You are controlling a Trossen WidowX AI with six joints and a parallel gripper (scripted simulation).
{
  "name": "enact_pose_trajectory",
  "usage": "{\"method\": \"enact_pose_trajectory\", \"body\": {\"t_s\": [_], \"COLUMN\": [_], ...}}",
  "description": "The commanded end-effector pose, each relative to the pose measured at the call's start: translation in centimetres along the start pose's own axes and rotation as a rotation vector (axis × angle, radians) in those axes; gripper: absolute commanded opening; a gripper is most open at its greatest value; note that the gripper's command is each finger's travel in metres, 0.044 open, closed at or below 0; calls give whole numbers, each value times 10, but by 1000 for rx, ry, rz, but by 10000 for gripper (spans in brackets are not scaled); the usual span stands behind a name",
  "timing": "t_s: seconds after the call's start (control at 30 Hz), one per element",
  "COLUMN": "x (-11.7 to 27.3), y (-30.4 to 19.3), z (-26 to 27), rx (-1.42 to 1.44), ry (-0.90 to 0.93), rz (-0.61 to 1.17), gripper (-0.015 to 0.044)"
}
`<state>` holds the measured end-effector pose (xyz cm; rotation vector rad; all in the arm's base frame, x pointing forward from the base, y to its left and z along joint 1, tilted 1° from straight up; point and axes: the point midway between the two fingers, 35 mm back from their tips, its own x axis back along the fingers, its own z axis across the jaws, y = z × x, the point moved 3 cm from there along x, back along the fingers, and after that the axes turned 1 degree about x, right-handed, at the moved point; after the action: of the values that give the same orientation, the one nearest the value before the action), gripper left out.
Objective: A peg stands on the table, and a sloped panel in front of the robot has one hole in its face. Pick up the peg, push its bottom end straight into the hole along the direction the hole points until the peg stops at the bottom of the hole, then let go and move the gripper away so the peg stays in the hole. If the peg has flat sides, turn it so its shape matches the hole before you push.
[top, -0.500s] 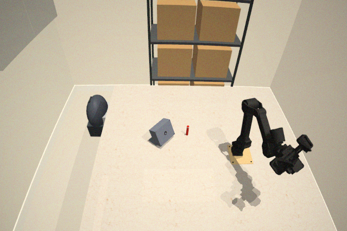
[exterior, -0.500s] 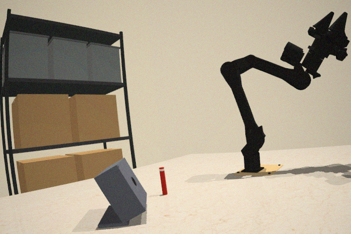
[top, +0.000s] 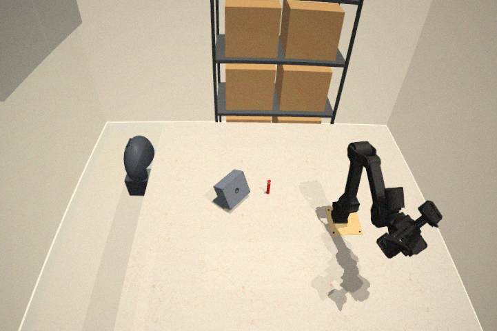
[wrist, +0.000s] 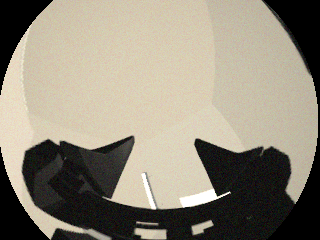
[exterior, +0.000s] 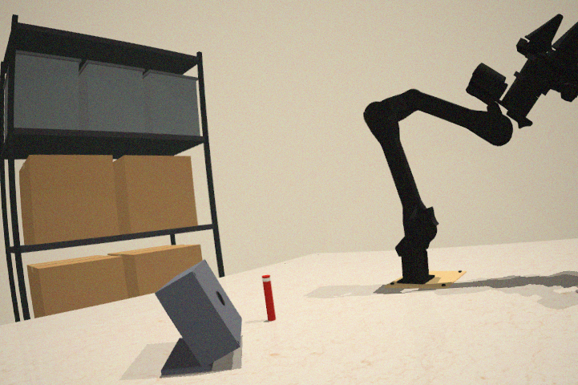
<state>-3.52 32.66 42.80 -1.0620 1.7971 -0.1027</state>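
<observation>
You've got 1 red peg (top: 268,187) (exterior: 268,297) upright on the table (top: 225,273) (exterior: 389,340), near 1 sloped panel (top: 231,189) (exterior: 198,313) (1 hole, unfilled), and your 1 gripper's (top: 409,229) (exterior: 572,32) (wrist: 164,140) 2 fingers are spread wide, gripping nothing.

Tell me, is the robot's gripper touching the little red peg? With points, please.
Apart. The exterior view shows the gripper (top: 409,229) (exterior: 573,20) (wrist: 166,140) high above the red peg (top: 268,187) (exterior: 268,299), with bare wall between.

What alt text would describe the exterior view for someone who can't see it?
A black robot arm raises its open, empty gripper, well away from a red peg standing beside a tilted grey block with one hole.
</observation>
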Motion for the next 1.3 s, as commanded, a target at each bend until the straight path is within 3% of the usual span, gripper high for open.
{"method": "enact_pose_trajectory", "body": {"t_s": [0.0,1.27], "x": [-7,-14], "y": [-3,-61], "z": [15,177], "rx": [-7,-84], "ry": [31,501], "rz": [-10,3], "gripper": [440,440]}}
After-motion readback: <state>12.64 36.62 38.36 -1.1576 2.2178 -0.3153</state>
